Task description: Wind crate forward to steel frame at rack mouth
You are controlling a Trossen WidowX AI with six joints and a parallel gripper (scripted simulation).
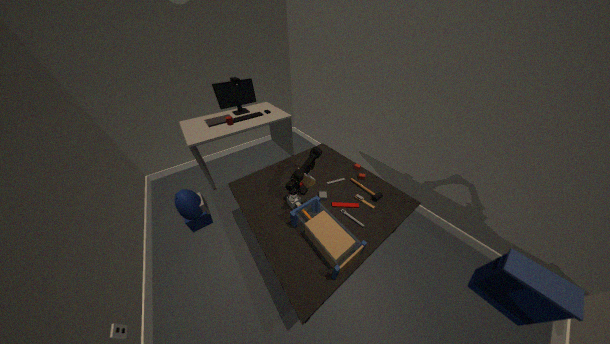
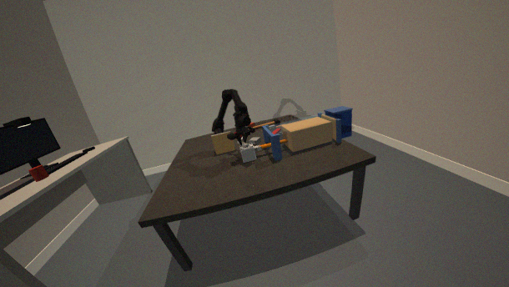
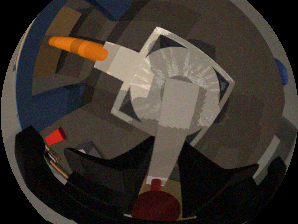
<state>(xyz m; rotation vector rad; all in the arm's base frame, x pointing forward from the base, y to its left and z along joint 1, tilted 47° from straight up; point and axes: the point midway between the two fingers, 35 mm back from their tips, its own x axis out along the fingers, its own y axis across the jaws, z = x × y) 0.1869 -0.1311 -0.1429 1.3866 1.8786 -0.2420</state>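
Observation:
My gripper (image 1: 299, 191) (image 2: 245, 136) (image 3: 166, 142) is shut on the winch handle, a grey flat crank arm (image 3: 167, 157) with a dark red knob. The handle's far end lies over the middle of the winch (image 1: 293, 200) (image 2: 249, 154) (image 3: 143, 90); the key and hole are hidden. An orange strap (image 1: 306, 214) (image 2: 266, 146) (image 3: 80, 48) runs from the winch through the blue frame (image 1: 294, 219) (image 2: 276, 153) (image 3: 24, 85) to the crate. The tan crate (image 1: 330, 235) (image 2: 310, 134) sits flat in the cubby, with a gap between its front and the frame.
A tan board (image 2: 224, 143) stands beside the winch. On the bench (image 1: 270, 220) (image 2: 200, 179) lie a red bar (image 1: 345, 204), a wrench (image 1: 354, 218), a hammer (image 1: 364, 186), a brush-like tool (image 1: 366, 201), a grey block (image 1: 323, 194), a pale strip (image 1: 336, 181) and small red blocks (image 1: 362, 175).

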